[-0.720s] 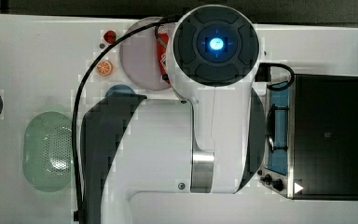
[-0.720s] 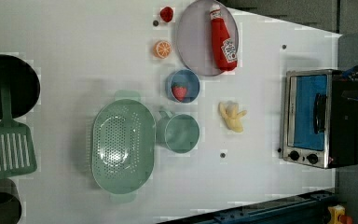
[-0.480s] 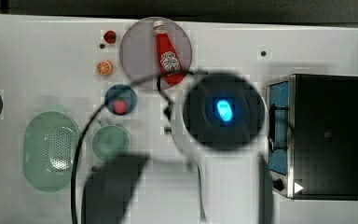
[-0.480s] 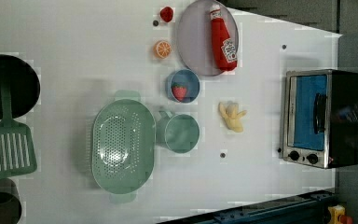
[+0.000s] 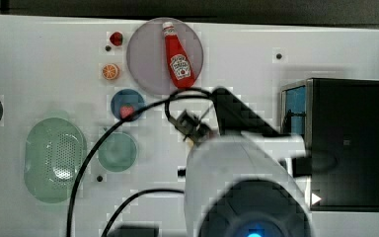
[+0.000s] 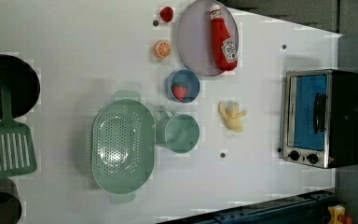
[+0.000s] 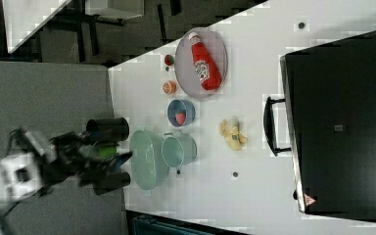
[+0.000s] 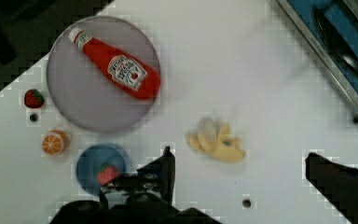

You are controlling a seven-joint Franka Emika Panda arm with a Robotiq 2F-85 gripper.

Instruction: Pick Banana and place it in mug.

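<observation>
A Franka arm's tool, its 2 fingers spread wide and empty, hangs above the white tabletop in the approach step. The banana, a pale-yellow peeled toy, lies on the tabletop just ahead of the gap between the fingers, untouched. The teal mug stands near it, away from the toaster oven. Next, by the look of it: centre over the banana, descend, close, then carry it to the mug.
</observation>
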